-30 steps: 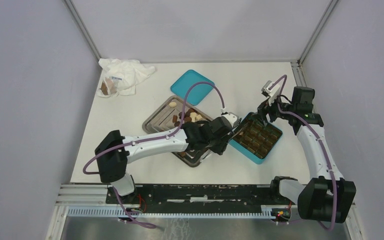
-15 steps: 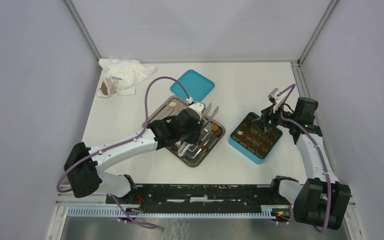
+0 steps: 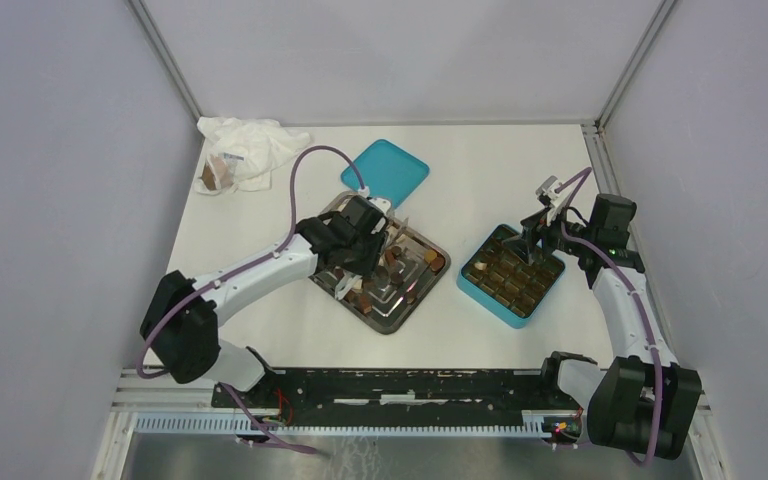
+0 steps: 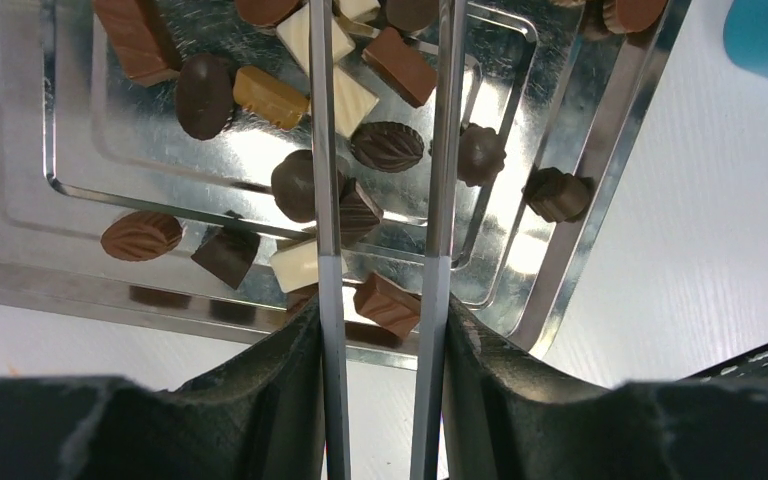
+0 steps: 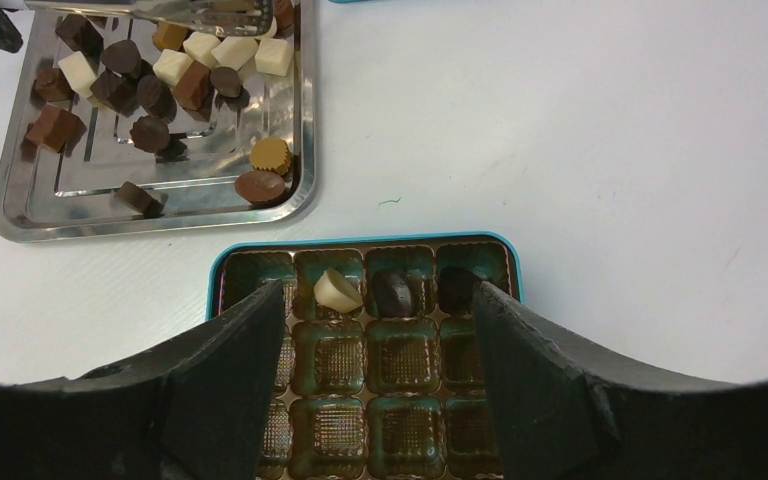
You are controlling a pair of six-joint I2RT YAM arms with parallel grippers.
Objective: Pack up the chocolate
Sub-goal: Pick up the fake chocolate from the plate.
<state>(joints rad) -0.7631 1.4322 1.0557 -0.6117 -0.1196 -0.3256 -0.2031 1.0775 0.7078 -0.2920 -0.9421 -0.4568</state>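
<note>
The chocolate (image 3: 385,262) lies as several small dark, light brown and white pieces on a steel tray (image 3: 392,326). My left gripper (image 3: 364,232) hovers over that tray, shut on metal tongs (image 4: 322,150). The two blades stand apart over the pieces (image 4: 387,147) and their tips run off the top of the left wrist view. My right gripper (image 5: 378,300) hangs open over the far end of a teal box (image 5: 360,240) with brown dividers (image 3: 512,272). Its far row holds a white piece (image 5: 338,290) and two dark ones (image 5: 395,292).
A teal lid (image 3: 385,170) lies flat behind the tray. At the back left corner is a crumpled white plastic bag (image 3: 255,148) with a brown lump (image 3: 212,176). Grey walls close in the table on three sides.
My left arm has swung the tongs from the teal box leftward to above the tray. The right gripper shifted slightly right early on and has since held still.
</note>
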